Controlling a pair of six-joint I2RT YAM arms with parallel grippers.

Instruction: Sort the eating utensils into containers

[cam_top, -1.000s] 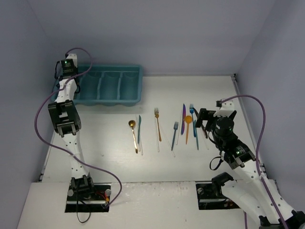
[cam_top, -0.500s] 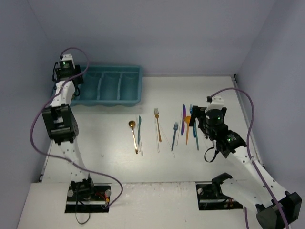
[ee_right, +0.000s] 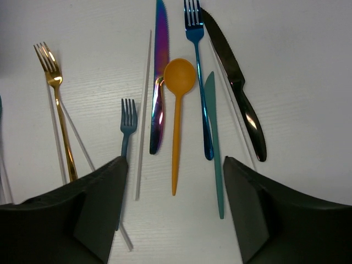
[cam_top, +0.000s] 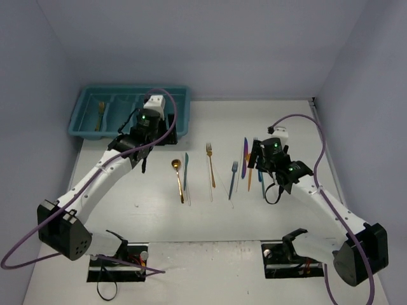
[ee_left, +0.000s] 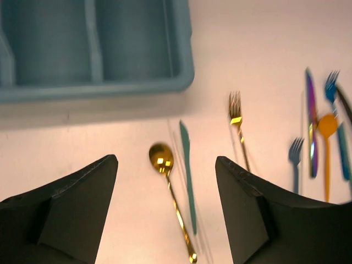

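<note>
The teal tray [cam_top: 180,115] of containers stands at the back left, and a gold fork [cam_top: 100,114] lies in its leftmost compartment. The other eating utensils lie in a row mid-table. My left gripper [ee_left: 166,165] hangs open above the gold spoon [ee_left: 170,203] and a teal knife [ee_left: 188,181], touching neither; from above it [cam_top: 141,159] is just in front of the tray. My right gripper [ee_right: 175,162] is open over the orange spoon [ee_right: 177,110], which has a purple knife [ee_right: 159,82] on its left and a blue fork [ee_right: 199,82] and another teal knife [ee_right: 214,143] on its right.
A second gold fork [ee_right: 58,110], a grey-blue fork [ee_right: 127,129], a black knife [ee_right: 236,88] and pale translucent sticks [ee_right: 143,110] lie on the white table. Walls close in on the left, back and right.
My left arm swung from the tray's left end to the table's middle and its gripper opened; a gold fork now shows in the leftmost compartment. My right gripper moved left over the orange spoon.
</note>
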